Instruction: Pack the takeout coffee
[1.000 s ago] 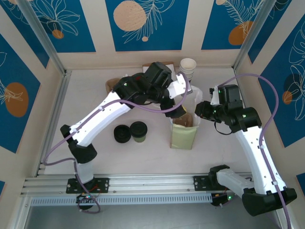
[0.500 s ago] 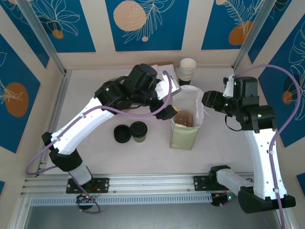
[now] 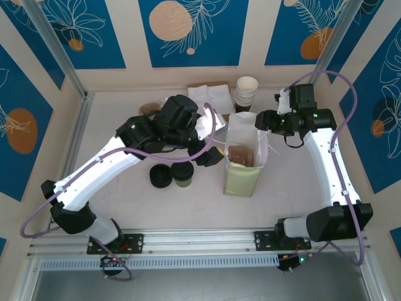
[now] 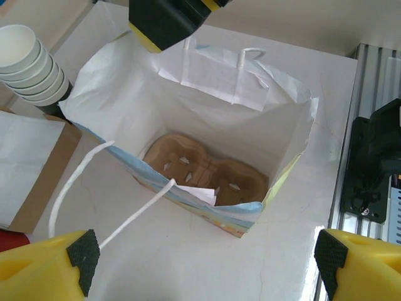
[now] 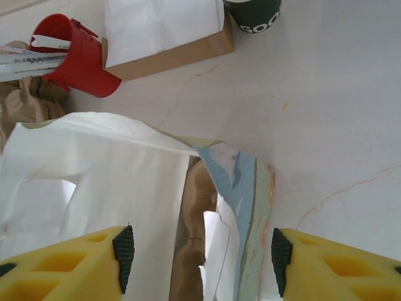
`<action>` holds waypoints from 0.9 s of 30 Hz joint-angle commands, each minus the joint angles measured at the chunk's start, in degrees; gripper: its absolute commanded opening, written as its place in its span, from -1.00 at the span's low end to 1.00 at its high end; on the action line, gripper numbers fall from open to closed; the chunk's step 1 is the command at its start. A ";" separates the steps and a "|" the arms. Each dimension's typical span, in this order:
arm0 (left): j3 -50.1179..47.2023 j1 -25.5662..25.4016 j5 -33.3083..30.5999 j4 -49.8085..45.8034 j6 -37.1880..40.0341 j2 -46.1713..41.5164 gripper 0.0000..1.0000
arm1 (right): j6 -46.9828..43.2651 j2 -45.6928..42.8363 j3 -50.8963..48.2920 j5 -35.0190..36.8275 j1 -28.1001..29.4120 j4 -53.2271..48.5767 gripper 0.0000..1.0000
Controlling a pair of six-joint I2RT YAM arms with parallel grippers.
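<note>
Takeout coffee point(image 3: 182, 175): upright on the table point(image 3: 188, 210) with its black lid on, just right of a stack of black lids point(image 3: 160, 176) and left of the paper bag point(image 3: 242, 180); nothing holds it.
Table: pale, marbled surface.
Left arm point(image 3: 119, 160): stretches diagonally from the near-left base to mid-table, wrist turned toward the paper bag.
Right arm point(image 3: 327, 160): rises along the right side, elbow bent, forearm pointing left at the bag's far rim.
Paper bag: upright, mouth open, brown cup carrier point(image 4: 200, 168) on its bottom.
Left pincer point(image 4: 203, 263): fingers spread wide and empty, at the bag's left side; the coffee sits just to its left, untouched.
Right pincer point(image 5: 200, 251): fingers spread, the bag's rim corner between them.
White cup stack point(image 3: 247, 93): behind the bag.
</note>
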 commanded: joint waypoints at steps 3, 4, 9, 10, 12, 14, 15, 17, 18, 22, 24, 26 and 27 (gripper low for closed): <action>-0.87 0.45 -0.99 1.64 -0.58 -1.55 0.81 | -1.04 0.38 -2.36 -1.06 -0.10 1.91 0.10; -0.88 0.44 -0.99 1.65 -0.56 -1.55 0.81 | -1.12 0.55 -2.65 -1.24 -0.01 1.90 0.06; -0.87 0.44 -0.79 2.12 -0.64 -1.65 0.83 | -0.80 0.16 -4.85 -1.43 0.06 3.49 -0.08; -0.87 0.44 -0.61 2.32 -0.64 -1.64 0.82 | -0.80 0.06 -5.19 -1.96 0.13 3.85 -0.18; -0.69 0.42 -0.55 2.52 -0.93 -1.55 0.82 | -0.91 0.04 -5.21 -2.47 0.29 3.98 -0.42; -0.61 0.48 -0.38 2.53 -1.01 -1.64 0.83 | -0.97 -0.14 -4.94 -2.39 0.68 4.09 -0.71; -0.72 0.44 -0.37 2.52 -1.09 -1.71 0.83 | -1.05 -0.62 -4.76 -2.45 0.77 4.19 -0.84; -0.92 0.44 -0.35 2.52 -1.17 -1.90 0.84 | -1.05 -1.78 -4.50 -2.72 0.91 4.71 -1.00; -1.04 0.44 -0.50 2.44 -1.27 -1.98 0.84 | -1.08 -2.82 -4.63 -3.03 1.04 5.36 -1.00; -1.90 0.44 -0.86 2.83 -1.83 -2.67 0.85 | -0.16 -7.85 -6.55 -3.61 1.63 8.52 -1.00; -2.36 0.44 -0.86 3.20 -2.01 -3.13 0.86 | 0.50 -10.73 -8.26 -4.29 1.88 10.66 -1.00; -2.84 0.44 -0.98 3.70 -2.14 -3.52 0.87 | 1.18 -13.57 -10.83 -4.05 2.26 13.24 -1.00; -3.06 0.40 -1.05 4.04 -2.23 -3.69 0.86 | 1.45 -15.20 -12.19 -3.97 2.40 14.71 -1.00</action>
